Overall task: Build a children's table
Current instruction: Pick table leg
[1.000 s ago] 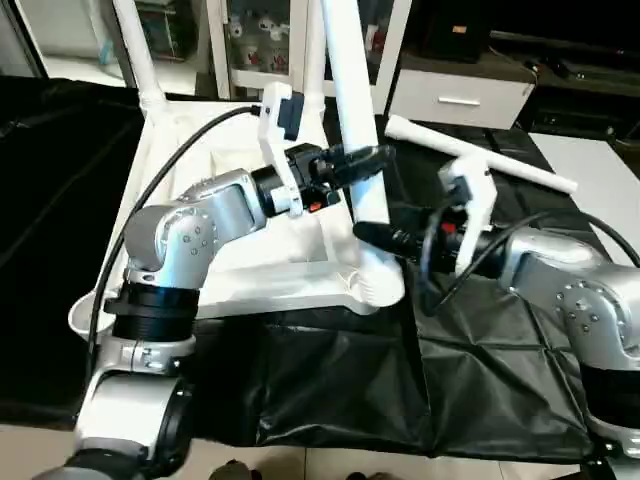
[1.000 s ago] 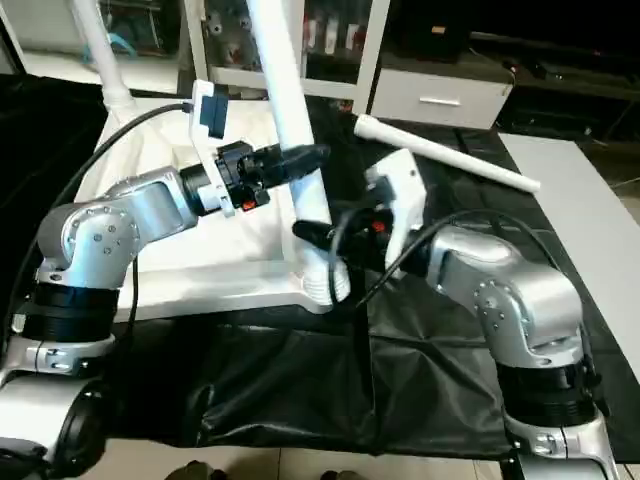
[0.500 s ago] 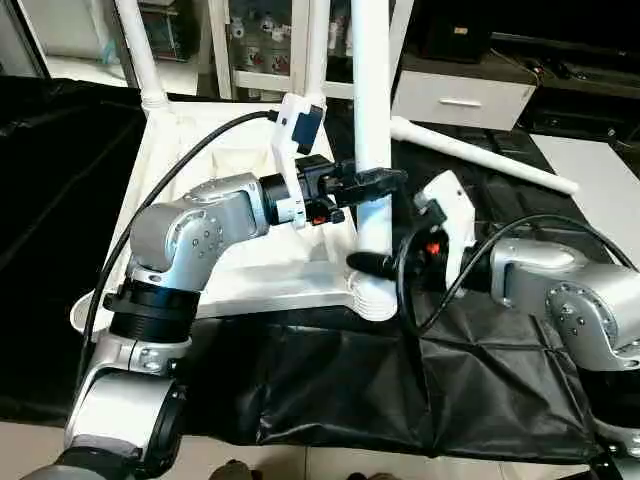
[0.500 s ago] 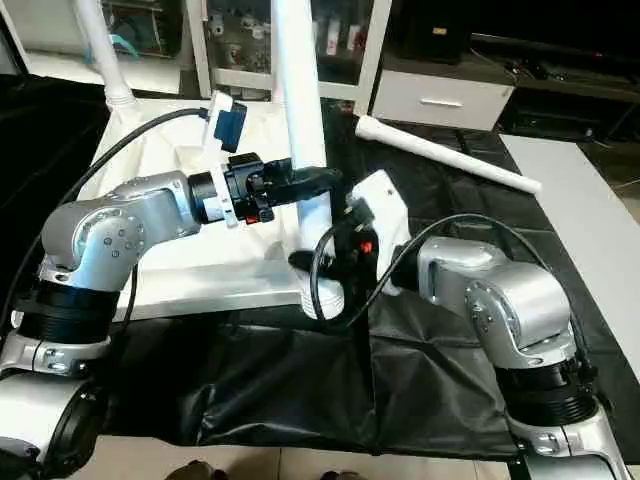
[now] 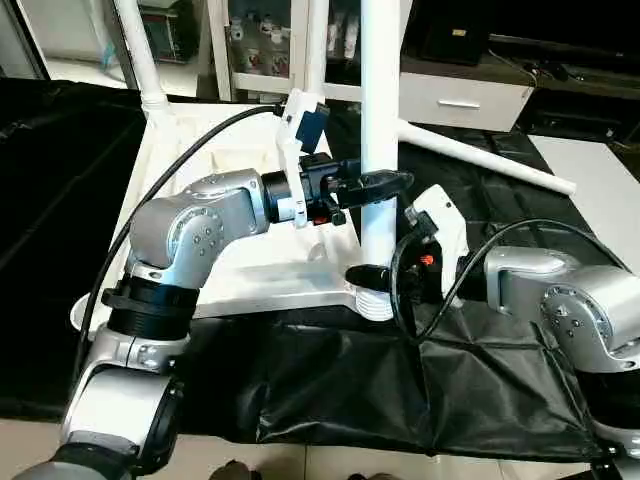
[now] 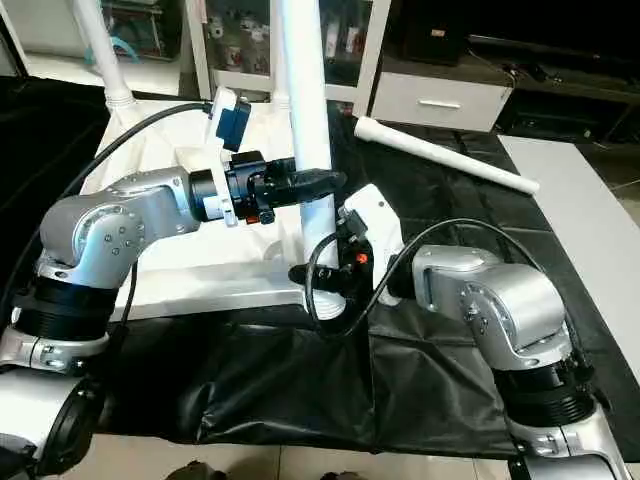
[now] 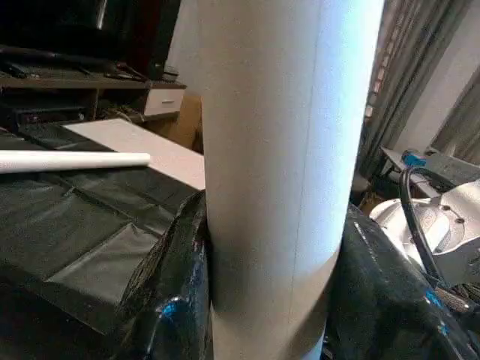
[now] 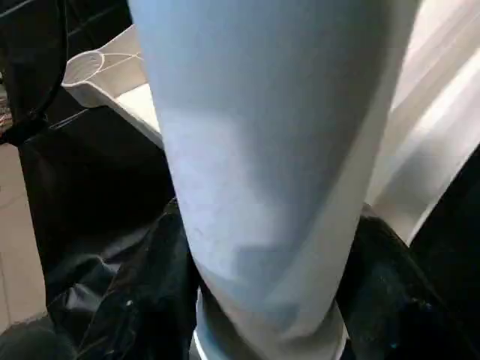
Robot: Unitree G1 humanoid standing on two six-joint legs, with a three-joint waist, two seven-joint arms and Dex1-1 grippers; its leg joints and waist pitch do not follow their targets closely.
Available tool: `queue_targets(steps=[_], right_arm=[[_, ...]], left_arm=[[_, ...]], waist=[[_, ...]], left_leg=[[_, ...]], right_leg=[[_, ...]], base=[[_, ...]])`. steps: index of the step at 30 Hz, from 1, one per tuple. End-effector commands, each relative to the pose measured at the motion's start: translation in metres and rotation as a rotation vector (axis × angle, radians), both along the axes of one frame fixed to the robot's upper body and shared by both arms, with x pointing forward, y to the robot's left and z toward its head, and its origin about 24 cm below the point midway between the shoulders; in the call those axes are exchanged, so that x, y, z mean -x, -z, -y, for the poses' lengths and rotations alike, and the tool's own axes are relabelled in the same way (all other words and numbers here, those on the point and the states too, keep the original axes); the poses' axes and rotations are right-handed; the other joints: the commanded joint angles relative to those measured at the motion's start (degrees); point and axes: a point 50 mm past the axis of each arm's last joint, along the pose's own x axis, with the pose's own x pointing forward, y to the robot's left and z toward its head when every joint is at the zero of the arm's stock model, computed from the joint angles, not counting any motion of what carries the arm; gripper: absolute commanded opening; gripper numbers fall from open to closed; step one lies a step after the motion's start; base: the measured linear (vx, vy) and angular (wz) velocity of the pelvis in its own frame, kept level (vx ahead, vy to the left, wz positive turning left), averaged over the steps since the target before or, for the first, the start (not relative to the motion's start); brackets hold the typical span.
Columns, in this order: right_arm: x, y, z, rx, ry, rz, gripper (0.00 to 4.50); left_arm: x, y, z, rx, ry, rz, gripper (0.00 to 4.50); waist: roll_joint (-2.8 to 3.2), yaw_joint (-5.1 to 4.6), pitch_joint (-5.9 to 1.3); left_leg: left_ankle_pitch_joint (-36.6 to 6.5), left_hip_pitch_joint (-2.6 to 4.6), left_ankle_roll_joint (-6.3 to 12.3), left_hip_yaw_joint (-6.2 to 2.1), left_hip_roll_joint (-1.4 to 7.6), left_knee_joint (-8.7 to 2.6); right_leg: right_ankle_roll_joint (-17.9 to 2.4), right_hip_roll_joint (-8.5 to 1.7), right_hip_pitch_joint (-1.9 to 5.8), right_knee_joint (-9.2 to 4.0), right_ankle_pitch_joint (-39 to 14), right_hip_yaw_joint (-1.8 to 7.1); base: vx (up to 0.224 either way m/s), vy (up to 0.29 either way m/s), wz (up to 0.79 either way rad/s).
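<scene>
While the tabletop (image 5: 240, 270) lies inverted on the bench (image 5: 480, 400), the left tool (image 5: 385, 184) clamps the upright leg (image 5: 379, 120) mid-shaft and the right tool (image 5: 362, 274) grips its base, steadying it in the near corner socket (image 5: 372, 298).

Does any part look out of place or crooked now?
One white leg lies loose on the black cloth, beside the table top, not in a socket. The leg gripped by both tools stands upright in the near corner socket.
</scene>
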Motion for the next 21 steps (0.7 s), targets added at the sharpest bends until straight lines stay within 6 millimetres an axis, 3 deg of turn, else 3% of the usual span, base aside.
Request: queue_targets(steps=[1, 12, 13, 14, 21], right_arm=[[-0.0023, 0.0014, 0.0068, 0.027, 0.042, -0.006, 2.07], [-0.0022, 0.0009, 0.0040, 0.021, 0.036, 0.033, 1.94], [-0.0032, 0.0003, 0.0037, 0.014, 0.043, 0.042, 2.49], [-0.0039, 0.0001, 0.0038, 0.013, 0.047, 0.044, 2.63], [-0.0065, -0.0026, 0.0047, 0.030, 0.057, 0.053, 2.97]], left_arm=[[0.0070, -0.0082, 0.0060, 0.004, 0.066, 0.041, 1.83], [0.0089, -0.0072, 0.0089, 0.000, 0.088, 0.043, 1.83], [0.0091, -0.0071, 0.0090, -0.001, 0.090, 0.044, 1.83], [0.0095, -0.0067, 0.0094, -0.005, 0.095, 0.045, 1.83], [0.0109, -0.0052, 0.0096, -0.023, 0.113, 0.050, 1.83]], waist=[[-0.19, 0.34, -5.08], [-0.10, 0.74, -5.07], [-0.10, 0.78, -5.06], [-0.13, 0.76, -5.01], [-0.06, 0.90, -5.00]], left_leg=[[-7.0, 0.82, -1.09, -1.93, 4.03, -3.73], [-8.4, 0.87, -2.03, -1.97, 4.02, -3.70], [-8.7, 0.89, -2.10, -1.99, 4.03, -3.72], [-9.1, 0.86, -2.23, -2.03, 4.01, -3.73], [-10.0, 1.00, -2.62, -2.12, 4.03, -3.76]], right_leg=[[-9.2, -4.44, 3.65, -3.57, -14.9, 3.67], [-8.3, -4.52, 3.58, -3.78, -16.9, 3.68], [-8.1, -4.53, 3.56, -3.81, -17.4, 3.67], [-7.8, -4.53, 3.57, -3.88, -18.3, 3.63], [-6.5, -4.48, 3.39, -4.12, -20.5, 3.58]], base=[[0.000, 0.000, 0.00], [0.000, 0.000, 0.00], [0.000, 0.000, 0.00], [0.000, 0.000, 0.00], [0.000, 0.000, 0.00]])
